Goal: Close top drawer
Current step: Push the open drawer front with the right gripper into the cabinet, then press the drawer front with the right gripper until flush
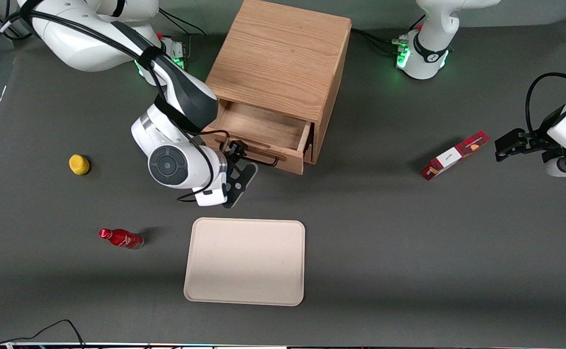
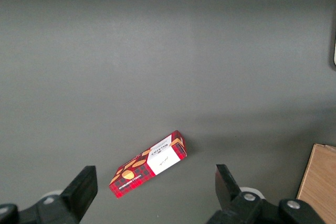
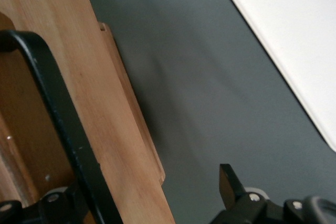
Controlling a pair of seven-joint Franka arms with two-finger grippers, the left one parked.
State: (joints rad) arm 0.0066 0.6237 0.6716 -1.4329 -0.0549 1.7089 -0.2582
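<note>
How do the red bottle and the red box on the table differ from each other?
The red bottle is round and shiny; the red box is flat-sided, with a white label. The bottle lies toward the working arm's end of the table, beside the tray; the box lies toward the parked arm's end. Both are red and lie on their sides. The tool is at the open top drawer, away from both.

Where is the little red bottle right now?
In the front view, the small red bottle lies on the grey table toward the working arm's end, beside the beige tray and nearer the camera than the gripper.
</note>
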